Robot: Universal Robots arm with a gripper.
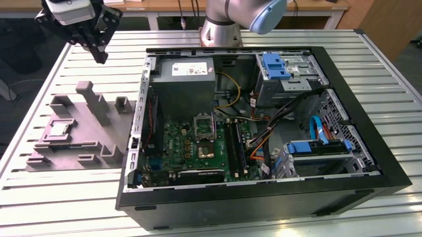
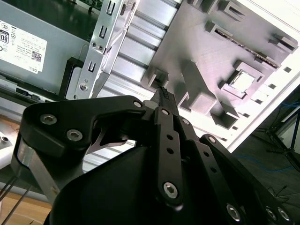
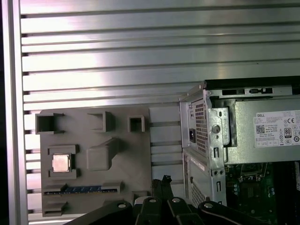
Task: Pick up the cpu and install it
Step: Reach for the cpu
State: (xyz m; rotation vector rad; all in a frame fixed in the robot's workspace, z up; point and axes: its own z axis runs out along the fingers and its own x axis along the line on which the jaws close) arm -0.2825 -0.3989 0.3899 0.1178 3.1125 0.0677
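Gripper (image 1: 101,57) closed, empty, upper part cut off; cpu (image 3: 61,162) sits in tray (image 3: 126,159) recess, well apart.

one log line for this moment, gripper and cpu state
gripper: shut, empty, hovering near grey moulded plastic tray | small pale silver square cpu: lying in tray recess, untouched | install: not yet done
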